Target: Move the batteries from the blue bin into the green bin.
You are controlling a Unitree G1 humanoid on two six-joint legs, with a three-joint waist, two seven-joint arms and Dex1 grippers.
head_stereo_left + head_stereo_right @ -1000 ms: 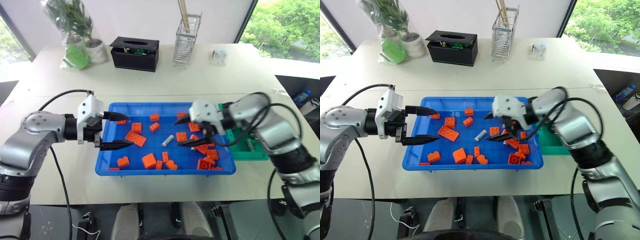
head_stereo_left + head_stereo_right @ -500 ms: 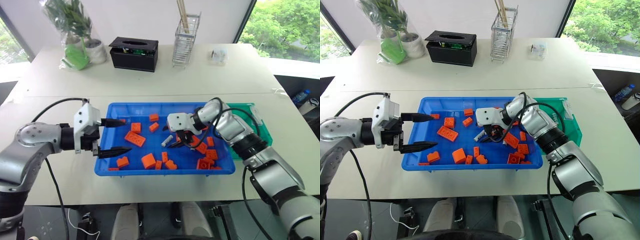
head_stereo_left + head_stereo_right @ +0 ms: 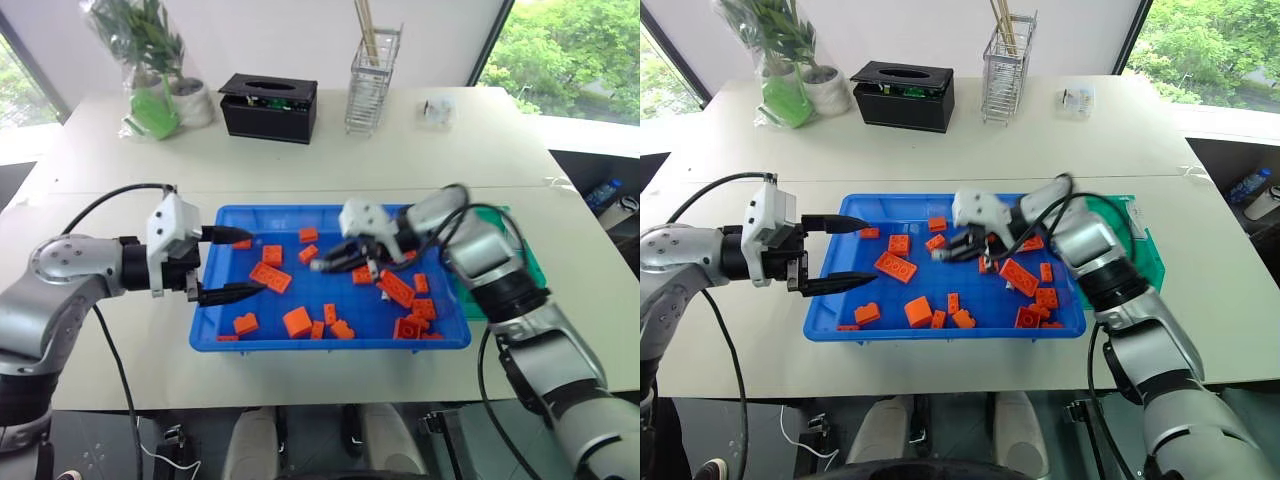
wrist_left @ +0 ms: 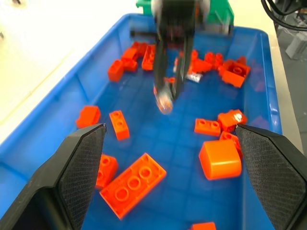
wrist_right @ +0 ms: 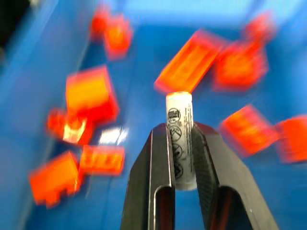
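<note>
The blue bin point(image 3: 330, 343) lies in the middle of the table, with orange bricks point(image 3: 271, 277) scattered in it. My right gripper point(image 3: 325, 265) hangs above the middle of the bin, shut on a silver battery point(image 5: 179, 125). That battery point(image 4: 164, 102) pokes out past the fingertips. A small silver piece point(image 4: 194, 77), perhaps another battery, lies among the bricks at the bin's right end. The green bin point(image 3: 1138, 243) stands against the blue bin's right side, partly hidden by my right arm. My left gripper point(image 3: 240, 265) is open over the blue bin's left edge, holding nothing.
A black tissue box point(image 3: 268, 105), a wire holder with sticks point(image 3: 372, 80), a bagged plant point(image 3: 150, 70) and a small packet point(image 3: 438, 110) stand at the back of the table. Bare tabletop runs between them and the bins.
My right gripper dipped to the battery on the bin floor, shut on it and lifted it up and to the left. The left gripper stayed where it was.
</note>
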